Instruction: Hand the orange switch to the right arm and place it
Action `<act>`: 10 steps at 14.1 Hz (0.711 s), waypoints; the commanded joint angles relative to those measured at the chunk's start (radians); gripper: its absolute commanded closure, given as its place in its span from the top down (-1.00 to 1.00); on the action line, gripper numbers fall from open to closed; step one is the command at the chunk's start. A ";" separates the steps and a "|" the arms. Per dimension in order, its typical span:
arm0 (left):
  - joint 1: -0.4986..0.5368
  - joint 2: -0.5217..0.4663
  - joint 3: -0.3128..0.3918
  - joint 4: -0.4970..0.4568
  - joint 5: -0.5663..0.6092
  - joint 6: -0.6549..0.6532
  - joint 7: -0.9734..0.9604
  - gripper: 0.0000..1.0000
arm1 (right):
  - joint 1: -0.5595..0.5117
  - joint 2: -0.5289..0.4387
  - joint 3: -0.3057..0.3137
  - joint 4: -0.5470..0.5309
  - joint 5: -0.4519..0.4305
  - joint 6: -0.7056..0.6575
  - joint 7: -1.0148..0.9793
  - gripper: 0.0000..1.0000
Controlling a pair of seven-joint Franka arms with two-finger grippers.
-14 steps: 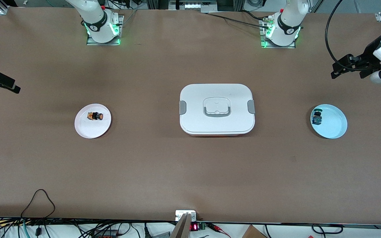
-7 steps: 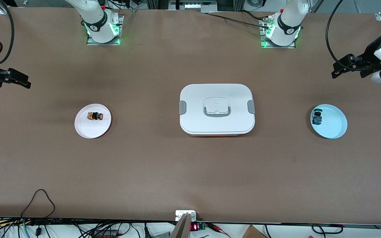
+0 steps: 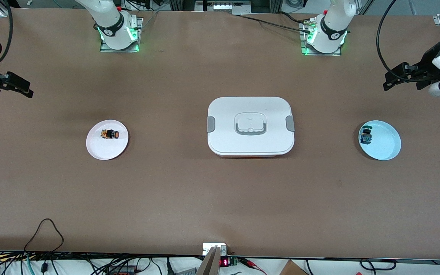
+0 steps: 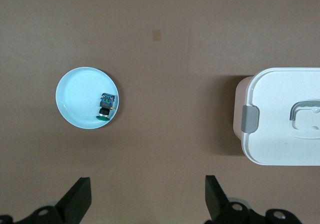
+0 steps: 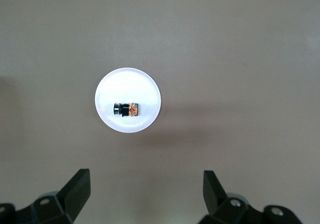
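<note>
Arms hang high at the table's ends, left gripper (image 4: 145, 199) and right gripper (image 5: 145, 196) fingers spread, empty.

Switch (image 3: 110, 134) on plate (image 3: 107, 151); box (image 3: 250, 145) mid-table

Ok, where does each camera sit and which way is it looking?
Front: high across the table, facing both bases; right hand, left hand, lunch box.
Left wrist: looks down on blue plate, box edge; left hand's open fingers.
Right wrist: looks down on orange switch, white plate.
Shared: both plates.
</note>
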 commanded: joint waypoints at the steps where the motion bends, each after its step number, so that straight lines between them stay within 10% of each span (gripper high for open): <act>1: 0.002 -0.001 -0.010 0.010 0.010 -0.012 -0.011 1.00 | 0.002 -0.009 0.002 0.024 0.003 -0.033 0.003 1.00; 10: 0.002 0.011 -0.010 0.017 0.010 -0.010 -0.011 1.00 | 0.005 -0.009 0.004 0.031 0.003 -0.041 -0.001 1.00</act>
